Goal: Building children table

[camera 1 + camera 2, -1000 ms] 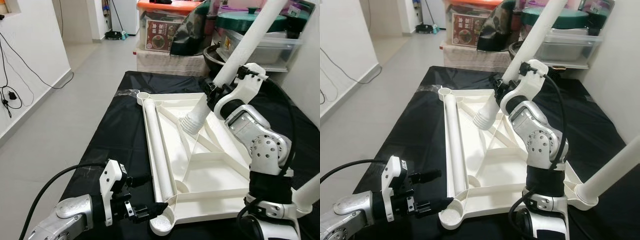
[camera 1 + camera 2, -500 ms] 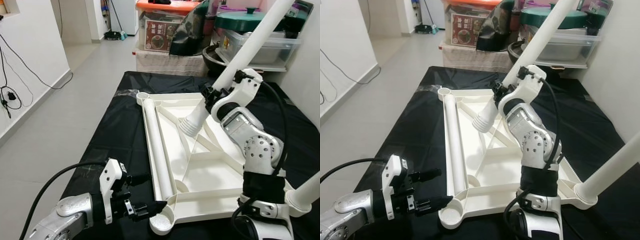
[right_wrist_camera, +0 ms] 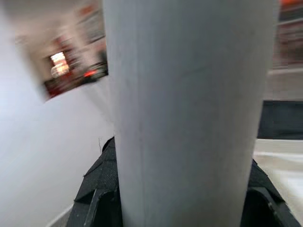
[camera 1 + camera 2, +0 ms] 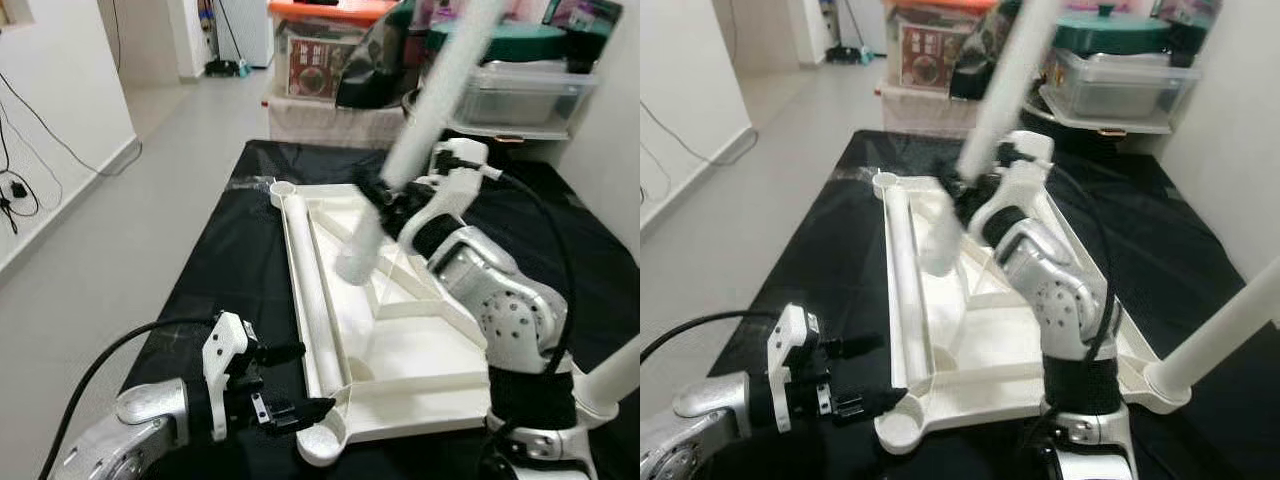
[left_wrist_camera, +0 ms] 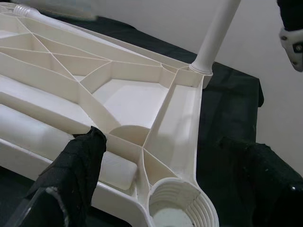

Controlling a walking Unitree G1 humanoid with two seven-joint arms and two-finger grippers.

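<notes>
Right gripper clamps white tube-like table leg — blurred | left gripper spread — beside ribbed tabletop corner

White tabletop lies upside down, ribbed; a blurred white leg tilts above it, seemingly unattached.
</notes>
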